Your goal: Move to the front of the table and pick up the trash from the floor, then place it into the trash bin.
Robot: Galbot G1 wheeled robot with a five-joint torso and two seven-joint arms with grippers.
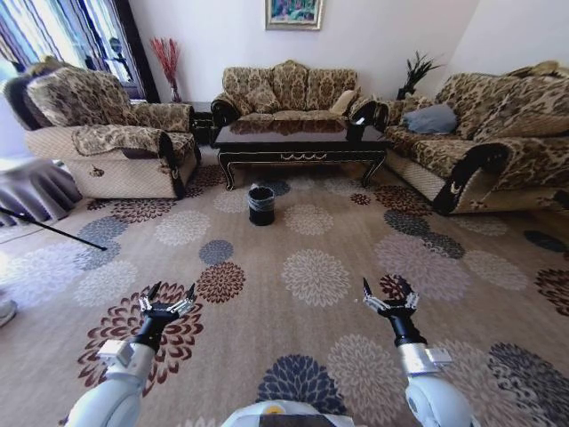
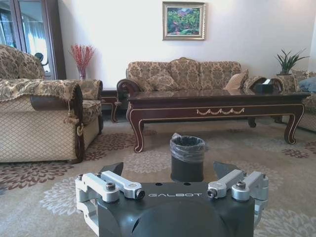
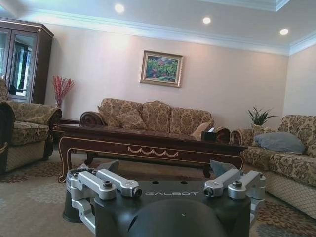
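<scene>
The trash is not something I can pick out on the floor (image 1: pixel 293 294); the carpet's medallions may hide small scraps. Nearest the robot, the left gripper (image 1: pixel 167 298) hangs low over a maroon medallion, its fingers (image 1: pixel 187 292) spread wide with nothing between them. The right gripper (image 1: pixel 388 294) hangs level with it on the other side, well apart, fingers (image 1: pixel 366 287) likewise wide and empty. In the left wrist view the left gripper (image 2: pixel 170 170) points straight at the bin (image 2: pixel 187 157); in the right wrist view the right gripper (image 3: pixel 165 168) has the bin (image 3: pixel 74 197) off to one side, partly behind its knuckle. Farther out, the bin (image 1: pixel 260 205) stands upright on the carpet, liner folded over its rim, just in front of the table (image 1: pixel 302 142) and near its left front leg. The table's surface (image 2: pixel 217 94) carries a dark box (image 2: pixel 261 87) at the right end. Sofas (image 1: pixel 289 89) close in behind and at both sides.
</scene>
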